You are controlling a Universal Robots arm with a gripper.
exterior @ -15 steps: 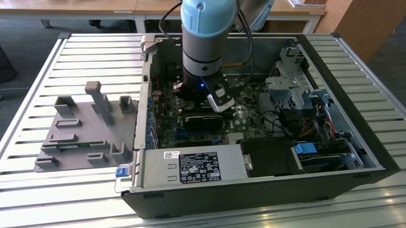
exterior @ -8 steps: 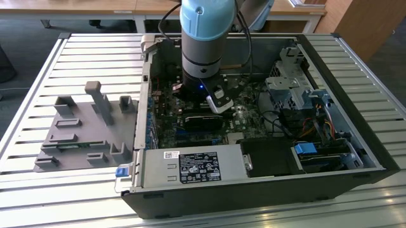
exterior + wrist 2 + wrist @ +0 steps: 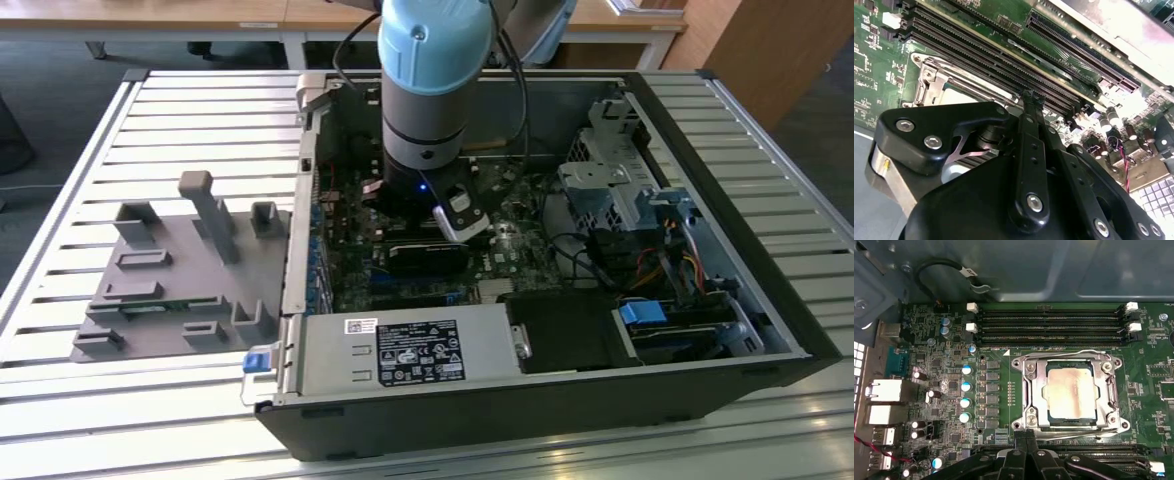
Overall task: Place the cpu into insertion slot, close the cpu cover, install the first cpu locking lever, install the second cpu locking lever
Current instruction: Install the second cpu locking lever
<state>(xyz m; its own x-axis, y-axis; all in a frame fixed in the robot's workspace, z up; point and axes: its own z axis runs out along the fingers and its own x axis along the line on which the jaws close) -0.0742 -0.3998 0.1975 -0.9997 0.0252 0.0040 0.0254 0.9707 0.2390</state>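
Looking through the first wrist view, I see the cpu [image 3: 1072, 393] seated flat in the insertion slot [image 3: 1048, 369] on the green motherboard [image 3: 1004, 365], with the cpu cover [image 3: 1035, 395] lying down around it as a silver frame. My pincer [image 3: 1026, 436] hangs just beside the socket's edge, its black fingers [image 3: 1020, 440] pressed together and clamped on nothing. In the exterior view the arm [image 3: 427, 90] reaches down into the open computer case [image 3: 694, 300], which sits on the slatted counter [image 3: 200, 110].
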